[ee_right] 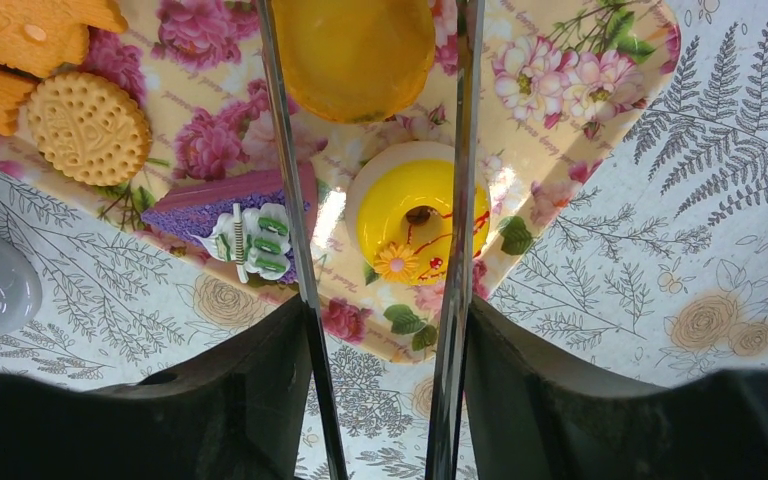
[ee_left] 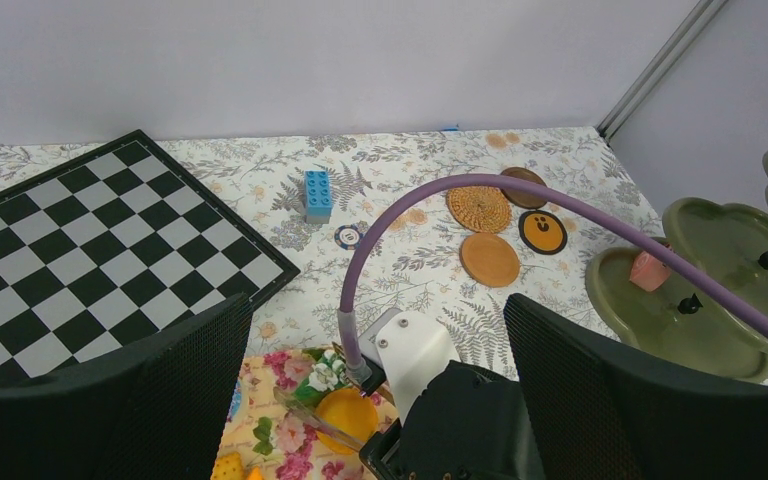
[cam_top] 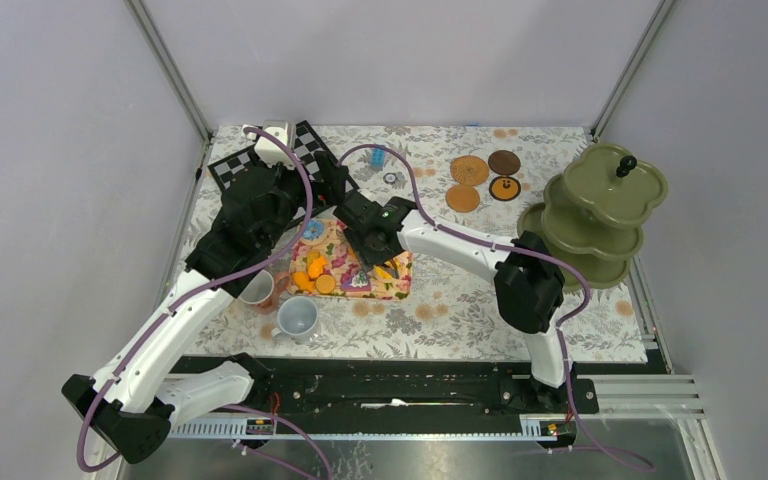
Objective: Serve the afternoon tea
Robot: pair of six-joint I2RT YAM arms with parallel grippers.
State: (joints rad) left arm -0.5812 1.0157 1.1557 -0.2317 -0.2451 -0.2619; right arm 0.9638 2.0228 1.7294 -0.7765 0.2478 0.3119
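Observation:
My right gripper (ee_right: 385,330) is half closed on the metal tongs (ee_right: 290,220) and holds them over the floral mat (cam_top: 385,283). The tong arms stand apart on either side of a yellow iced doughnut (ee_right: 415,205), with an orange tart (ee_right: 360,45) just beyond. A purple cake slice (ee_right: 230,215) and biscuits (ee_right: 88,125) lie left of the tongs. My left gripper (ee_left: 375,400) is wide open and empty, above the mat's far end and looking down on the right wrist. A pale mug (cam_top: 298,318) and a brown mug (cam_top: 258,290) stand near the mat. Round coasters (cam_top: 469,170) lie at the back.
A green tiered stand (cam_top: 600,200) stands at the right edge, with a small pink thing (ee_left: 650,270) on its low tier. A chessboard (cam_top: 250,160) and a blue brick (ee_left: 318,193) sit at the back left.

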